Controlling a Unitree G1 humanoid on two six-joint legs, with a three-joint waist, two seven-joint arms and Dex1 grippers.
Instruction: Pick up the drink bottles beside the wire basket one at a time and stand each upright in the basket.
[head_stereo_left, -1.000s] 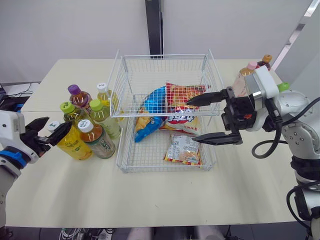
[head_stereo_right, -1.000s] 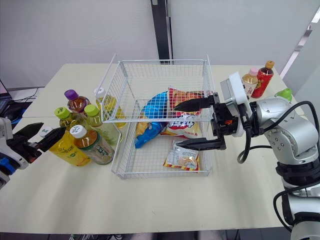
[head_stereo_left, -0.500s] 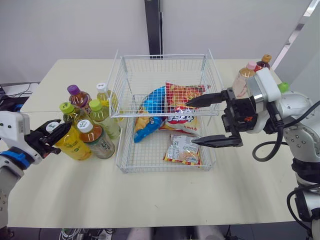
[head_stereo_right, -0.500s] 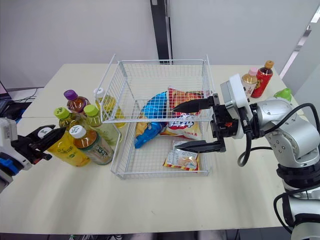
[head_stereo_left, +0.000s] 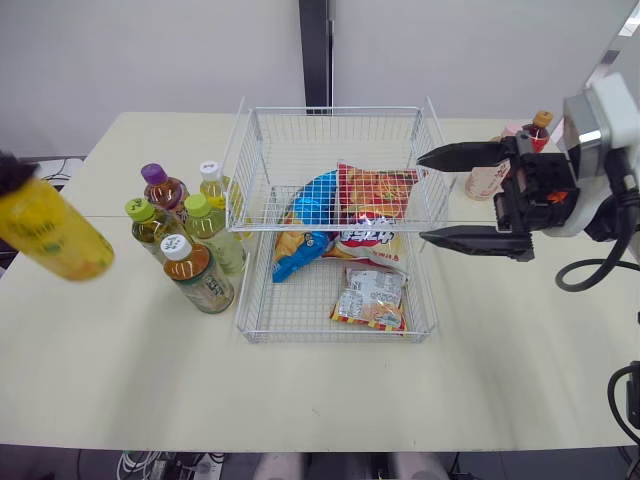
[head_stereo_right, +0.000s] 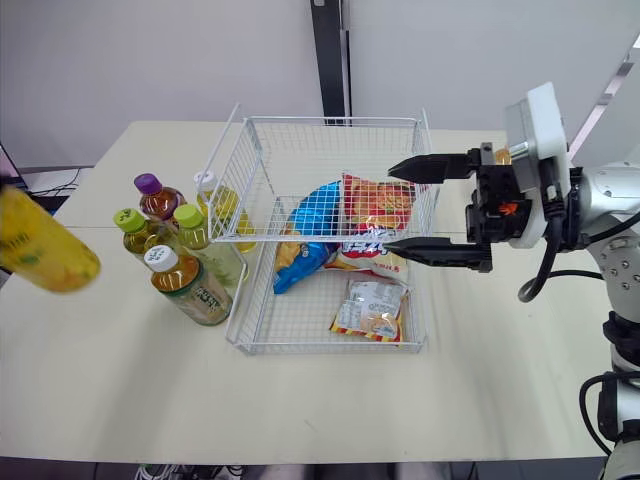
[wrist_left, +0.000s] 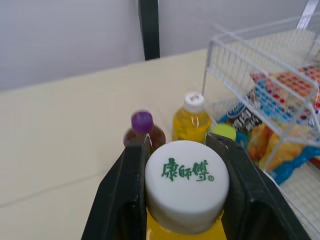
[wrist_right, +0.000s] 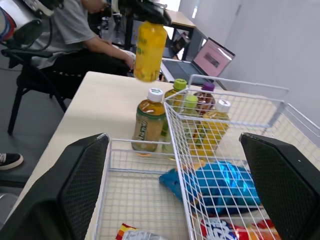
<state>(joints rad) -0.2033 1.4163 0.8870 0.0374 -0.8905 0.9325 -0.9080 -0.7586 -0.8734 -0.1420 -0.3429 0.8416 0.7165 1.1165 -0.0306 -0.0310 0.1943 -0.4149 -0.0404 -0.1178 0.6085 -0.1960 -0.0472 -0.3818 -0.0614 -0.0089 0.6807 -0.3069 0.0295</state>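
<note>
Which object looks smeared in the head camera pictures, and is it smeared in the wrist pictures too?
Left eye view: the yellow bottle is smeared by motion blur. Left wrist view: its white cap is crisp, clamped in the left gripper. Right wrist view: the same bottle shows fairly clearly.

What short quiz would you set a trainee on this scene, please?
1. True or false: the left gripper is shut on the yellow bottle.
2. What lies in the wire basket? A snack bags; B drink cans; C nothing.
3. How many standing bottles are on the table at the basket's left side?
Key: 1 true; 2 A; 3 five.
</note>
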